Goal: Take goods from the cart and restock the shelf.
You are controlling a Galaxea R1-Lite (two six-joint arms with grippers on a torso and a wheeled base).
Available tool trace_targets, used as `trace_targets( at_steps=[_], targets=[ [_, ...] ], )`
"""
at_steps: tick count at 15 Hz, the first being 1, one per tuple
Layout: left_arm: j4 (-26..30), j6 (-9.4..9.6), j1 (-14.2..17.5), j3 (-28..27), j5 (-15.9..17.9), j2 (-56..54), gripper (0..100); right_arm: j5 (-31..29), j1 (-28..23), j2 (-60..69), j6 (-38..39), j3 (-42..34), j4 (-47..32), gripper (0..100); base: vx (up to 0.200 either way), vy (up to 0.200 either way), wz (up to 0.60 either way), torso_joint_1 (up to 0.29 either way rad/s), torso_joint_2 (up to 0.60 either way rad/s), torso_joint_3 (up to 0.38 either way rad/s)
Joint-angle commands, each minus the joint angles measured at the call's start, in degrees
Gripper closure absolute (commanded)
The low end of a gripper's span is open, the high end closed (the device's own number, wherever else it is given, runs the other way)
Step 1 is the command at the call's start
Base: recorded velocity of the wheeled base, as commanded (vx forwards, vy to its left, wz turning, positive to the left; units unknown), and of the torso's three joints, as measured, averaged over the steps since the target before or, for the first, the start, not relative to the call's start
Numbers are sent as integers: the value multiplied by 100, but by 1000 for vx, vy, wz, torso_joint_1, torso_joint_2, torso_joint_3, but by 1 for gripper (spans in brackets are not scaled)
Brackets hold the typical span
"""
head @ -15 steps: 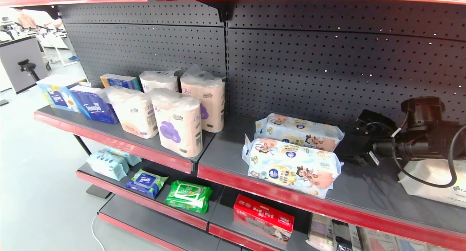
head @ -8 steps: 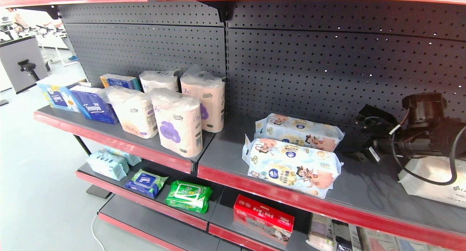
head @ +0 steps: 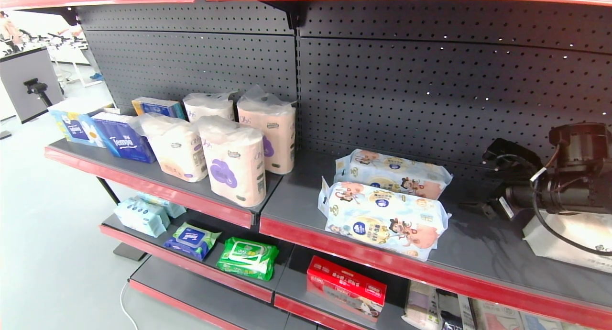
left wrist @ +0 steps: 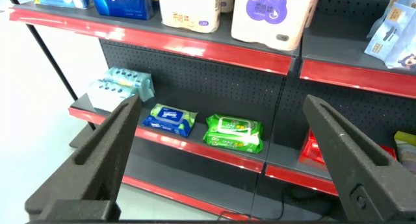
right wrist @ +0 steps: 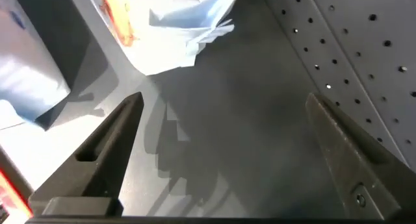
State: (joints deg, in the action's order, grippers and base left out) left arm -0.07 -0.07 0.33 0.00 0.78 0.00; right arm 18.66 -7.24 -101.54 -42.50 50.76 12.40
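Two cartoon-printed packs lie on the dark shelf [head: 468, 253]: a front pack [head: 382, 219] and a rear pack [head: 394, 172]. My right gripper [head: 483, 196] hovers over the shelf to their right, open and empty. In the right wrist view its fingers [right wrist: 97, 165] spread wide over bare shelf [right wrist: 247, 139], with a pack's crimped end [right wrist: 175, 29] just beyond. A white pack [head: 573, 241] lies under the right arm. My left gripper [left wrist: 224, 130] is open and empty, facing the lower shelves in the left wrist view.
Paper-roll packs [head: 234, 160] and blue tissue packs [head: 122, 136] stand on the shelf's left half. Lower shelves hold green wipes [head: 247, 257], blue wipes [head: 191, 239], pale blue packs [head: 142, 216] and a red box [head: 346, 284]. Pegboard [head: 430, 86] backs the shelf.
My right arm has drawn back to the right, away from the cartoon packs, and lifted slightly off the shelf. The packs have not moved.
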Motion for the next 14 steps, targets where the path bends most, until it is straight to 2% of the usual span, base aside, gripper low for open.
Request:
trace_targets(
  at_steps=[1, 8, 14],
  targets=[
    [-1, -1, 2, 0, 1, 0, 0, -3, -84, 336, 13, -286, 8, 0, 0, 0, 0, 0, 0, 0],
    [-1, -1, 2, 0, 1, 0, 0, 41, -331, 1171, 172, -1007, 17, 0, 0, 0, 0, 0, 0, 0],
    [-1, -1, 2, 0, 1, 0, 0, 1403, 162, 1778, -189, -1675, -1, 0, 0, 0, 0, 0, 0, 0]
  ],
)
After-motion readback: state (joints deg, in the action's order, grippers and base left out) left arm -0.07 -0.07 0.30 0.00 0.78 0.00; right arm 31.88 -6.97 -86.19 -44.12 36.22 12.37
